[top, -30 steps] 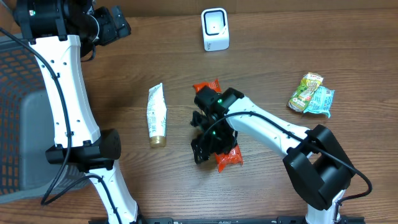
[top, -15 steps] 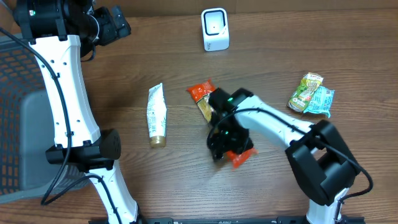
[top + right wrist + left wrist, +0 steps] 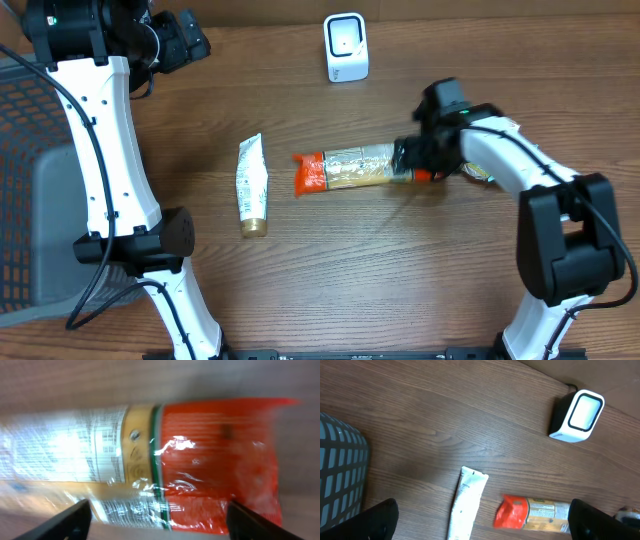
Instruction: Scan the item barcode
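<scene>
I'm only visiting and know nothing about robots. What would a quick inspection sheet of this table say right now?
Surface: wooden table, brown grain.
Job's things: white scanner standing at the far edge; long orange-and-clear packet lying flat, printed label showing.
Clutter: cream tube lying left of the packet, not touching it.
Grippers: left gripper open, raised, holding nothing; right gripper open over the packet's orange right end.
Cables: black cable running along the left arm.
Surroundings: grey mesh basket at the left edge.
</scene>
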Controlling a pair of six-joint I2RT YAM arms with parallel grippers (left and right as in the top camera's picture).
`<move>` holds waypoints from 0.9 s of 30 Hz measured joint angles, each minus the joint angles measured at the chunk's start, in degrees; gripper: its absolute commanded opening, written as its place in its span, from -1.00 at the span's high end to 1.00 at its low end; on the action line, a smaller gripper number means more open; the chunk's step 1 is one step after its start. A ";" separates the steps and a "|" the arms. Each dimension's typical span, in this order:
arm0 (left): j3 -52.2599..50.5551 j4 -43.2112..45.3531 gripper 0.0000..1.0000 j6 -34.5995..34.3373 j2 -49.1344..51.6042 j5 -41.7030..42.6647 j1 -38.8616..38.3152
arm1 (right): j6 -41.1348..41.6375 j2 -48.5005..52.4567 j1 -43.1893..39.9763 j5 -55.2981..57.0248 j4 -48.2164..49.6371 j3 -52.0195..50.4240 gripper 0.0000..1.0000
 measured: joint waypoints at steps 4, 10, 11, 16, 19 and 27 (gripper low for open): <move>0.00 0.00 -0.99 0.00 0.00 0.00 0.00 | 0.48 0.00 -3.50 -7.85 6.47 0.02 -0.59; 0.00 0.02 -0.99 0.00 0.00 -0.02 0.00 | 5.42 0.00 -4.33 -18.69 1.46 2.62 -0.25; 0.00 0.00 -0.99 0.00 0.00 0.00 0.00 | 6.54 0.00 -4.04 -19.65 0.48 3.10 -0.25; 0.00 0.00 -0.99 0.00 0.00 0.00 0.00 | 16.50 -0.28 -0.42 -18.73 -5.14 4.33 -0.97; 0.00 0.02 -0.99 0.00 0.00 -0.02 0.00 | 25.33 -0.33 3.21 -14.47 -5.75 4.26 -1.00; 0.00 0.00 -0.99 0.00 0.00 0.00 0.00 | 42.66 -0.33 12.72 -2.67 2.34 2.40 -1.00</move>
